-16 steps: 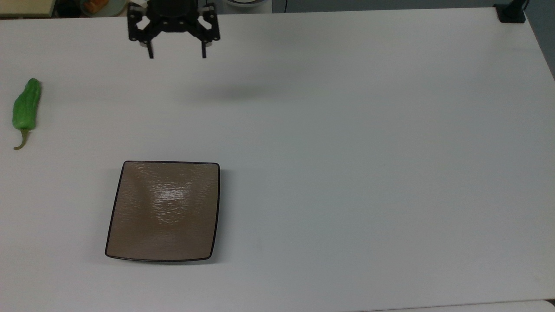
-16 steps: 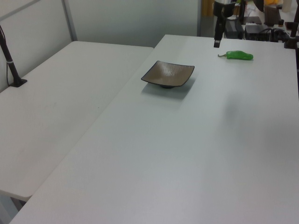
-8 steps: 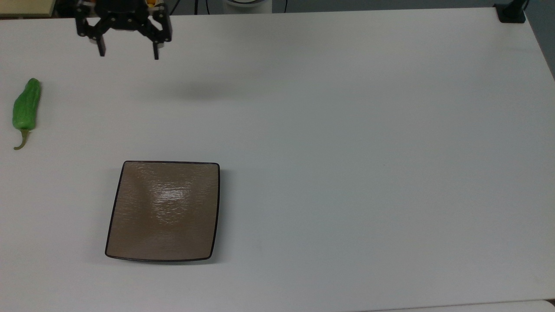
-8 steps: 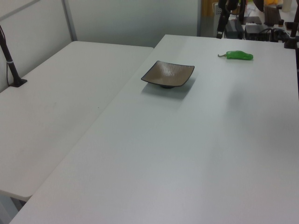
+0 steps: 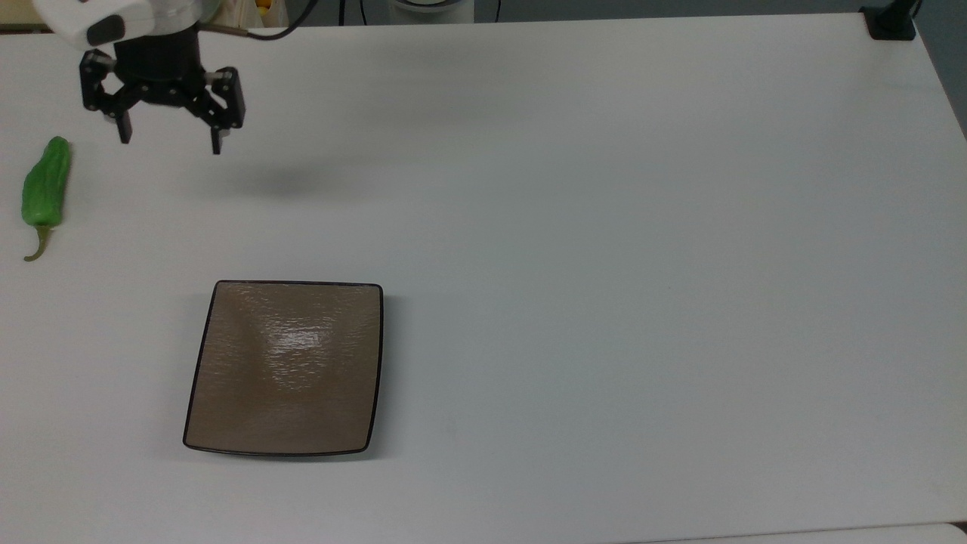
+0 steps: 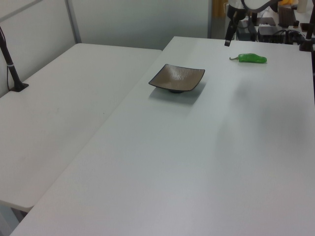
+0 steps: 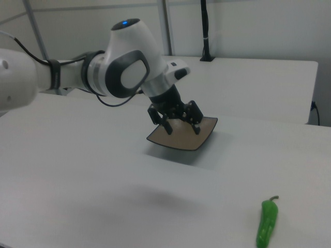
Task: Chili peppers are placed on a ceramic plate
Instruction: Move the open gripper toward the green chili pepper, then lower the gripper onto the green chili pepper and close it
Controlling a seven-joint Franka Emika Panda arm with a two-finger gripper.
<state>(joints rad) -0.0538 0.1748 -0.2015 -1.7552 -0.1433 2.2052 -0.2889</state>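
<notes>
Toward the top view's left of the wide-open pincer: chili pepper, long axis top-to-bottom, on the bench.

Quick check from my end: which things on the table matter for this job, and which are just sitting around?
For the job:
- green pepper
- brown plate
- claw, open, empty

Just there:
- black post on the side table
- white table

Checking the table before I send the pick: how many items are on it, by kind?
Green chili peppers: 1, lying on the table near the top view's left edge.
Brown ceramic plates: 1, with nothing on it.
Total: 2 items. The gripper hangs open above the table, holding nothing.
</notes>
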